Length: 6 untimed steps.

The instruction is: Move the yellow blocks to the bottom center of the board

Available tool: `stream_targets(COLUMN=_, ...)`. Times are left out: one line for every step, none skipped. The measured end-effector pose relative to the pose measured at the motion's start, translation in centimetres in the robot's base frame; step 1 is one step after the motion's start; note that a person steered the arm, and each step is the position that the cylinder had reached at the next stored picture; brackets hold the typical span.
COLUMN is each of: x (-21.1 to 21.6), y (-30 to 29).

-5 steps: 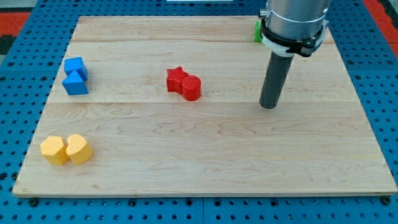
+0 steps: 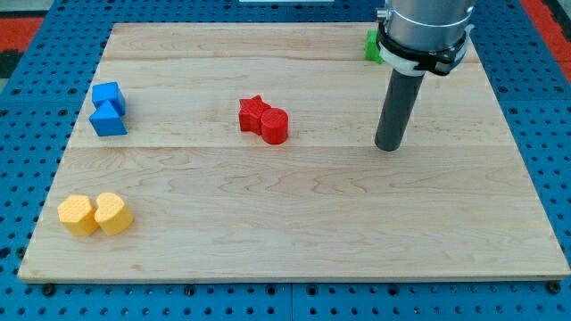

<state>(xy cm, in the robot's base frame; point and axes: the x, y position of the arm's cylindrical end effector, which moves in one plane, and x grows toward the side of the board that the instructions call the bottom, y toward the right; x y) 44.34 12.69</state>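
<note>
There is no claw here, so nothing is open, shut or held. The arm ends in a dark rod, and my tip [image 2: 387, 148] is the rod's bottom end. It rests on the wooden board [image 2: 294, 232], toward the view's right and a bit above the middle.

There are no boxes, bowls or trays. Every block sits flat on the board, and the board lies on a blue counter [image 2: 27, 214] full of little holes.

There are two yellow blocks. The left yellow block [image 2: 78, 215] and the right yellow block [image 2: 112, 212] touch side by side near the board's bottom left corner. They are well apart from my tip.

There are two blue blocks near the left edge. The blue cube [image 2: 109, 94] touches the blue wedge block [image 2: 108, 119], which sits just below it in the view.

There are two red blocks near the middle. The red star block [image 2: 254, 114] touches the red round block [image 2: 275, 126] on its right. They are to the left of my tip, with bare wood between.

One green block [image 2: 372, 45] peeks out at the view's top, mostly hidden behind the arm, so I cannot tell its shape.
</note>
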Motion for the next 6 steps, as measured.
stream_targets(x=0.0, y=-0.3)
stream_targets(x=0.0, y=-0.5)
stream_targets(x=-0.6, y=-1.1)
stream_targets(x=-0.8, y=-1.5)
stream_targets(x=7.4, y=-5.8)
stream_targets(x=14.3, y=-16.9)
